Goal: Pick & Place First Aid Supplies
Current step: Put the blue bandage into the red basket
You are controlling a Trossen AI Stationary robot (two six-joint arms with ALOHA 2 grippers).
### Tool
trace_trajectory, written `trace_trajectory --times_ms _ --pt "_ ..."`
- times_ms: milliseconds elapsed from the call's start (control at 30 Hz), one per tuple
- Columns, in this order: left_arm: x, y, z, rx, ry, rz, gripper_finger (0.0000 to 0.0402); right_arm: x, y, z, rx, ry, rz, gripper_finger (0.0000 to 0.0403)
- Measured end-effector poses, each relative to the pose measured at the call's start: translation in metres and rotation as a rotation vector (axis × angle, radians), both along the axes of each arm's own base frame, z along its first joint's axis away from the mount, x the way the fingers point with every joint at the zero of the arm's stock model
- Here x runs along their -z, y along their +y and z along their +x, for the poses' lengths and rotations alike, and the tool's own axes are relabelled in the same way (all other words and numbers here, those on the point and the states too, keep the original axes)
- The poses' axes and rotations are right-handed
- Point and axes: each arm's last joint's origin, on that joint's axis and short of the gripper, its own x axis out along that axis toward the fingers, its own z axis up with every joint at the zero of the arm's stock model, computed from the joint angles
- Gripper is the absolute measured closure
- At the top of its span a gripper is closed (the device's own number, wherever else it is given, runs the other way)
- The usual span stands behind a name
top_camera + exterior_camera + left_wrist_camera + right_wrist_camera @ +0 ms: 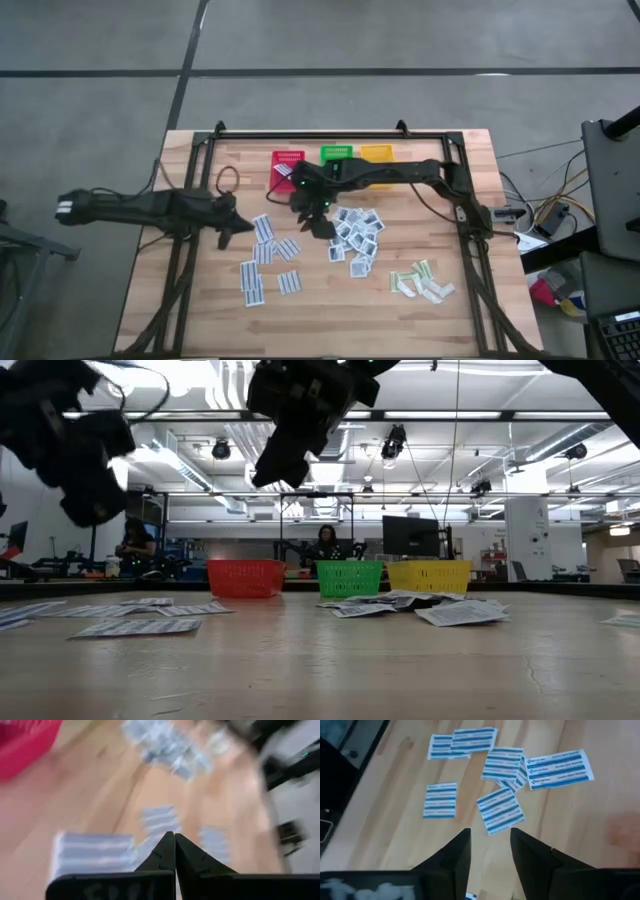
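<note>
A: The right pincer (490, 851) hangs above the bench (200, 310), fingers spread with a bare gap and nothing between them. Just ahead of its tips lie oblong white packets with blue stripes (500, 809), several overlapping.

B: What could go wrong there?

A: Likely a double pick. The nearest packet touches its neighbours, so closing fingers might drag two, or slide off a flat edge.

B: And the other arm?

A: The left pincer (174, 851) is pressed together, empty, hovering over more striped packets (262, 252). Small square packets (356, 236) sit beside the right pincer, green-beige strips (422, 281) well apart.

B: The baskets?

A: The red basket (287, 169), green basket (336, 154) and yellow basket (377, 154) stand behind the right pincer. A light packet could flutter off on the way over.
</note>
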Motion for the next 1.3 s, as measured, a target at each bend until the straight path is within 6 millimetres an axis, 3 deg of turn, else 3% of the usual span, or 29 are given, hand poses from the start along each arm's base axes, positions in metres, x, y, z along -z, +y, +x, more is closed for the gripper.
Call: trace_trajectory --times_ms 233,500,700,1000,1300 --pt "0.017 0.001 -0.003 -0.031 0.204 0.004 0.0401 -0.01 0.0 -0.017 0.026 -0.059 0.006 0.0272" --pt "0.015 0.003 0.002 -0.066 0.16 0.075 0.0401 -0.025 0.003 -0.038 0.05 -0.149 0.009 0.0262" --pt "0.014 0.004 0.003 -0.039 0.153 0.14 0.0401 -0.023 0.004 -0.051 0.079 -0.174 0.029 0.0267" --pt "0.014 0.004 0.003 -0.02 0.15 0.162 0.0401 -0.017 0.005 -0.058 0.087 -0.176 0.037 0.028" --pt "0.009 0.003 0.009 0.104 0.063 0.318 0.0401 -0.018 -0.005 -0.061 0.095 -0.195 0.085 0.0271"
